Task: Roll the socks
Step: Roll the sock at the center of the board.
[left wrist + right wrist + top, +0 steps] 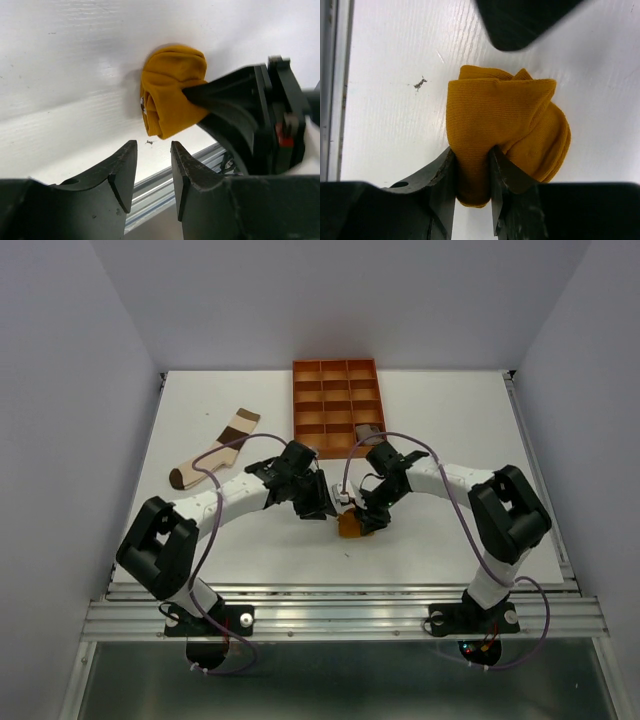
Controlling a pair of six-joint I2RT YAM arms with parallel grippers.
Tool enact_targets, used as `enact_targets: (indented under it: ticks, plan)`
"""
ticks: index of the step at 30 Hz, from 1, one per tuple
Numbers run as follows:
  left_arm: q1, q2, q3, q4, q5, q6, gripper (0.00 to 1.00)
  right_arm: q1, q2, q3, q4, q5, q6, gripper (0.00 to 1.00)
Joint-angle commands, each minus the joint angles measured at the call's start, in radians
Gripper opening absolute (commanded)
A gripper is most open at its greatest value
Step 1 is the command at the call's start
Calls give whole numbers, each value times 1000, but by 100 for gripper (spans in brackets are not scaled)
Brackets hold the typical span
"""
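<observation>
- Your mustard sock [352, 525] lies on the table [450, 420] on the near side of the orange tray [337, 395], towards the arm bases and clear of the tray. It is only loosely bundled, with open folds.
- The right gripper [472, 155] is clamped on a fold at one end of that bundle. Its jaws squeeze the fabric between them, and this pinch looks like what keeps the layers from springing loose.
- The left gripper [153, 147] hangs just beside the bundle on the side away from the right gripper. Its jaws stand apart with nothing between them, and the wrist view shows bare table in the gap.
- Both wrists tilt down and inward, so the fingers meet the bundle from opposite sides. That suits tucking or steadying a soft thing that gives way under a one-sided push.
- Judged from here, the mustard sock is still far from rolled up. You will probably need to check that it holds its shape once the right jaws let go, because it may unfurl.
- The colour-blocked sock [215, 453] lies flat and unrolled to the left of the tray, well apart from the grippers.
- Some taupe fabric [366, 430] shows at the tray's near right corner, mostly hidden behind the right arm. It is likely the third sock, but you cannot tell its state.
</observation>
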State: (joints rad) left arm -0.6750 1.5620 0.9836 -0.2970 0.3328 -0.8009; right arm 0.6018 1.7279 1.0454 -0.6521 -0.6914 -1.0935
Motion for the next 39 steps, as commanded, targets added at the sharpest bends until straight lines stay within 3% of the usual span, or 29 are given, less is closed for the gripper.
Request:
enact_targets:
  ticks: [1,11,24,39]
  plan:
    - [-26,-112,-55,41,-84,34,44,-63,91,103,-222,-137,-22,1]
    - [-63,-143,-152,162,-48,75,45,-131,214,157,-232,-250,76,1]
    - [-90,9,-73,269,31,209,44,-160,291,189,-231,-309,139,1]
    - [-89,76,-71,349,115,232,43,-178,317,206,-190,-332,219,1]
